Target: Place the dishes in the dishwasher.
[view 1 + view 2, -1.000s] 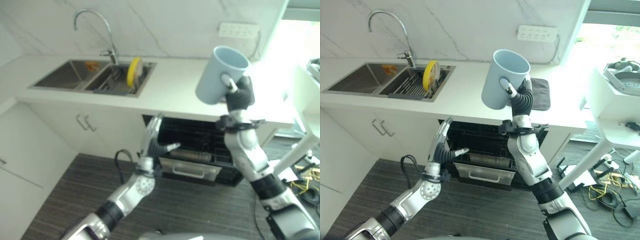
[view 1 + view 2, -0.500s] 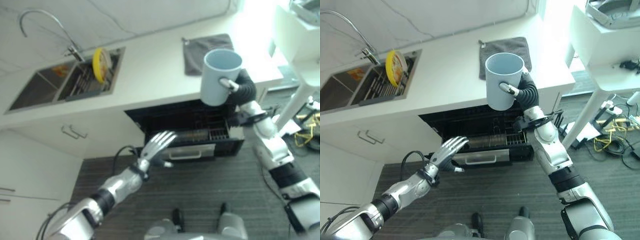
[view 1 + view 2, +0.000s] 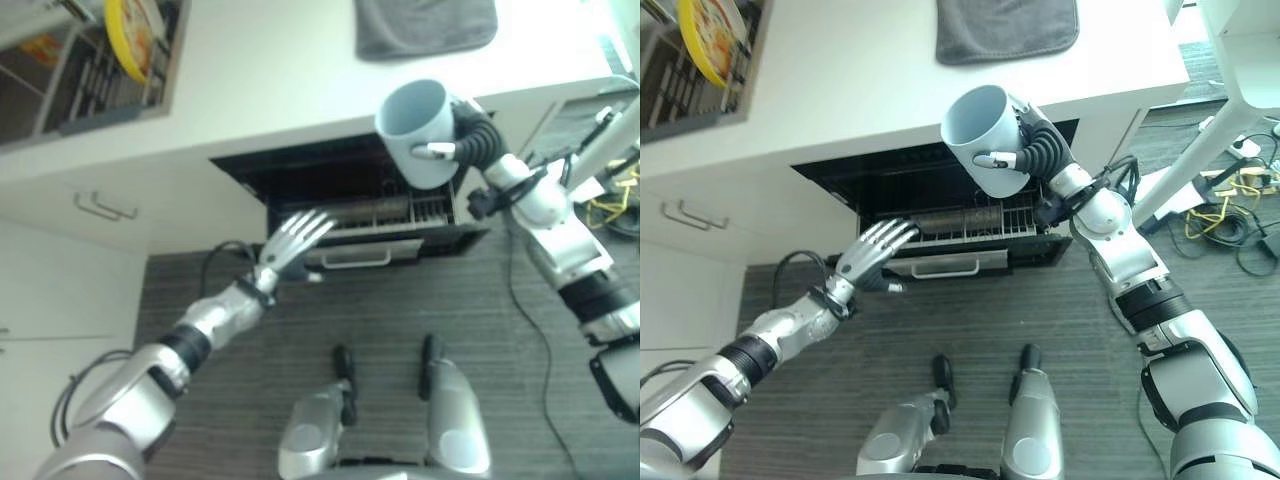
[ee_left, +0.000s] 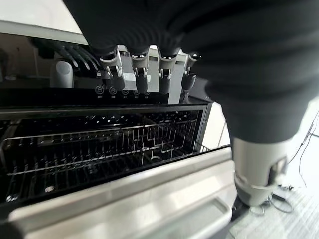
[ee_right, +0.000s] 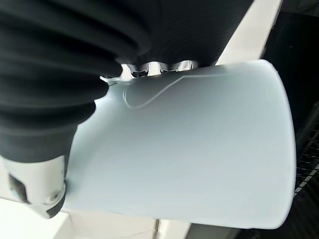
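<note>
A: While the dishwasher [image 3: 940, 215] stood open under the counter [image 3: 860, 90], where was the mug?

B: The pale blue mug [image 3: 985, 138] was in the right hand [image 3: 1032, 152], fingers curled round it, held above the pulled-out wire rack [image 4: 99, 149], mouth tilted up and away.

A: And the left hand?

B: The left hand [image 3: 872, 250] hovered just before the drawer's front handle [image 3: 940, 265], fingers straight and spread, holding nothing.

A: Other dishes?

B: A yellow plate [image 3: 128, 28] stood on edge in the sink rack [image 3: 90, 80]; a grey cloth [image 3: 1005, 25] lay on the counter.
</note>
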`<state>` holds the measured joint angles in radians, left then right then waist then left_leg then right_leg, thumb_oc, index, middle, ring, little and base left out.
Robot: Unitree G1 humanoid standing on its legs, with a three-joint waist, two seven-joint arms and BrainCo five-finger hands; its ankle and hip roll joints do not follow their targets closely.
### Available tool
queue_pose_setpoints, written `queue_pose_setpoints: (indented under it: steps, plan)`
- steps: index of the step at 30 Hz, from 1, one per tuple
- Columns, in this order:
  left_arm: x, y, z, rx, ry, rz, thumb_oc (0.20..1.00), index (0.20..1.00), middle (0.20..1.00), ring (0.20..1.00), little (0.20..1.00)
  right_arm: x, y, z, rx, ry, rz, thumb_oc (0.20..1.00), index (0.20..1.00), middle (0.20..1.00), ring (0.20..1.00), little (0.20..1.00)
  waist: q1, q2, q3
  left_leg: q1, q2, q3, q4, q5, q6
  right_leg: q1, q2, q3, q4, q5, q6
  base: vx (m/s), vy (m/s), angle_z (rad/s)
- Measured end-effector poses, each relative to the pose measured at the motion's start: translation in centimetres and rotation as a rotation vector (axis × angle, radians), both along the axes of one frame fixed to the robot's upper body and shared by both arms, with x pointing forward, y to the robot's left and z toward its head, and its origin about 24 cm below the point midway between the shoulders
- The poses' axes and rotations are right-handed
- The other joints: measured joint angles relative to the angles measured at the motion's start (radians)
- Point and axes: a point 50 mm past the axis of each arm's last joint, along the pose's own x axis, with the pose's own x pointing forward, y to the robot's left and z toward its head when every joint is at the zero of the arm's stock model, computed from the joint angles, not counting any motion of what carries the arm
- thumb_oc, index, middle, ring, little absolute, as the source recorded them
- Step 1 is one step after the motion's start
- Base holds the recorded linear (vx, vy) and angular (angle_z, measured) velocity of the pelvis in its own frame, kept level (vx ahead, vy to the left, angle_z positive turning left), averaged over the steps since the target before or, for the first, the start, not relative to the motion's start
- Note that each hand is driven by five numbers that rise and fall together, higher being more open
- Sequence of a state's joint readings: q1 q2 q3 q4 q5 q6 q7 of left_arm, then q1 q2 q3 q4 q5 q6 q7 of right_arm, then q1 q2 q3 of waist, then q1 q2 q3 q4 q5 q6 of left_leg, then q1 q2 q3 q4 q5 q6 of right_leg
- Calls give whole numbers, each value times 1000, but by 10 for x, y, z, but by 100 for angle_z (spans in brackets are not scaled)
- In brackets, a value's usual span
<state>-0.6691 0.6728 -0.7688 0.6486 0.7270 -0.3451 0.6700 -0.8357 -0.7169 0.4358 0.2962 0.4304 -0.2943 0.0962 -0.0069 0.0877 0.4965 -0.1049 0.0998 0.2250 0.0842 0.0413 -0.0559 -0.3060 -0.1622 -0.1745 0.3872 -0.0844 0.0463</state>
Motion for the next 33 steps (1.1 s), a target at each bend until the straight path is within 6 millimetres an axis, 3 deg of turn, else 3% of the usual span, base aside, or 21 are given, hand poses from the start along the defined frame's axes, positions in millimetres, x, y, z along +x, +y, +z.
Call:
queue_pose_setpoints:
  steps: [2, 10, 19, 27, 33]
  plan:
    - [6, 4, 13, 34, -33, -8, 1000, 1000, 1000, 1000, 1000, 2, 2, 6, -11, -26, -11, 200, 200, 200, 200, 200, 2, -14, 24, -18, 2, -5, 10, 3, -5, -13, 1, -3, -3, 6, -8, -120, -17, 9]
    - [16, 4, 34, 70, -65, -5, 1000, 1000, 1000, 1000, 1000, 6, 23, 29, -160, -139, -24, 200, 200, 200, 200, 200, 17, -14, 49, -124, 0, -23, 42, 7, -8, -87, -1, -6, -17, 45, -13, -112, -21, 4]
    - [21, 6, 51, 154, -76, -15, 1000, 1000, 1000, 1000, 1000, 19, 16, 31, -252, -142, -109, 200, 200, 200, 200, 200, 55, -19, 52, -164, 3, -49, 57, 9, -9, -97, -5, -33, -27, 49, -12, -35, -27, 9]
    - [25, 4, 65, 159, -92, -7, 1000, 1000, 1000, 1000, 1000, 35, -1, 24, -227, -51, -181, 200, 200, 200, 200, 200, 71, -19, 52, -194, 0, -53, 53, 11, -7, -119, -6, -38, -41, 60, -13, -16, 10, 1]
    - [24, -3, 73, 144, -113, -34, 1000, 1000, 1000, 1000, 1000, 50, -25, 20, -237, 30, -317, 200, 200, 200, 200, 200, 77, -16, 51, -214, -14, -74, 36, 28, 1, -129, -19, -57, -55, 69, -9, -31, 18, 10]
